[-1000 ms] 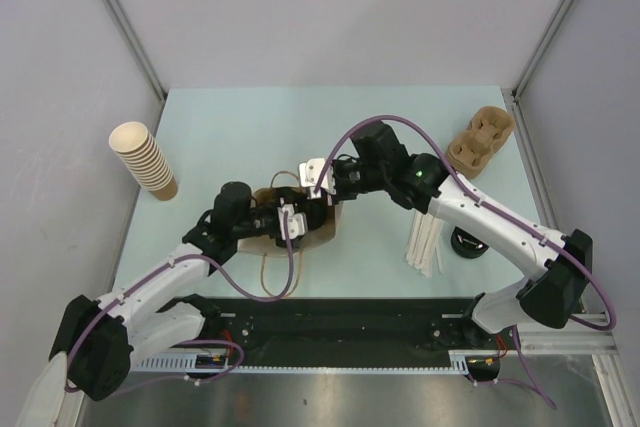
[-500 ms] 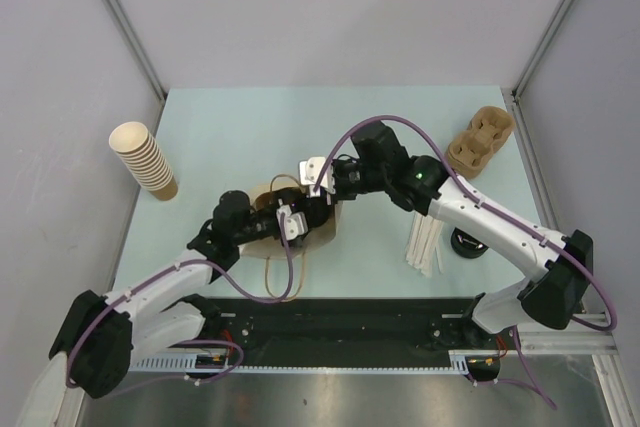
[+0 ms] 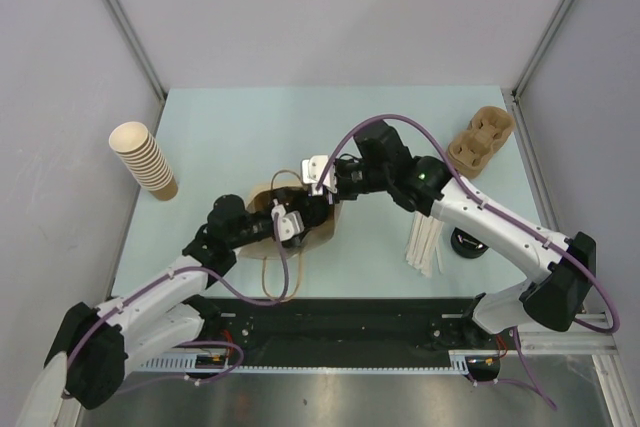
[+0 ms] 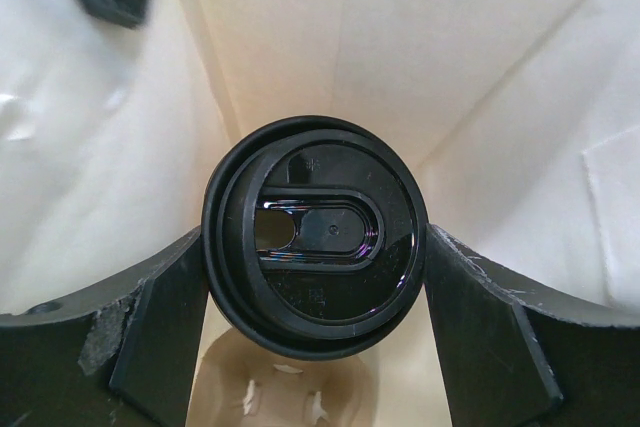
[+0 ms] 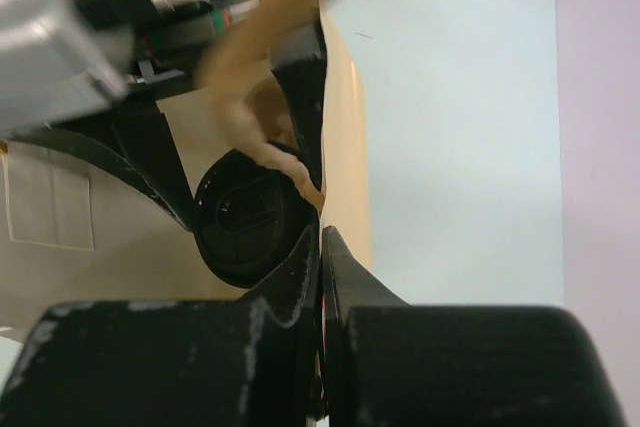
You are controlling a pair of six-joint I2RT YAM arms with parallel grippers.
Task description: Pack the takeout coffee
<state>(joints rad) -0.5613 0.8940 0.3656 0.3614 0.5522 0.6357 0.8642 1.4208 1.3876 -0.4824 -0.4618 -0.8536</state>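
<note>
Surface: pale mint-green rectangular desk [image 3: 250, 137], enclosed by plain grey walls [image 3: 330, 7], with bare aluminium posts [image 3: 120, 17] running down to its far corners and a black rail [image 3: 340, 312] along its near edge. Far left: stack of nested tan paper cups [image 3: 143, 159] at the desk's left edge, well apart from everything else. Left of centre: left claw [image 4: 315, 247], reached into the mouth of a brown paper bag [image 3: 322, 232] that stands upright mid-desk. Its fingers [image 4: 165, 317] are spread wide and set against both sides of the takeout coffee cup [image 4: 315, 232], which shows end-on as a round black sip lid with pale bag paper all around. Cup location: inside the bag, gripped. Centre: right claw [image 5: 320, 247], fingers pressed together on the bag's upper edge, pinching the paper. Right of centre: bundle of thin white straws [image 3: 422, 244] flat on the desk, just beside a small pile of black round lids [image 3: 468, 244] partly under the right arm [image 3: 490, 217]. Far right, back corner: brown moulded-pulp cup carrier tray [image 3: 482, 140], well apart from the bag. Change against one second earlier: the elbow of the left arm [image 3: 160, 282] is drawn closer to the near edge, the claw remaining in the bag; right arm nearly unmoved; bag's far handle loop slightly more exposed; all other items unmoved.
</note>
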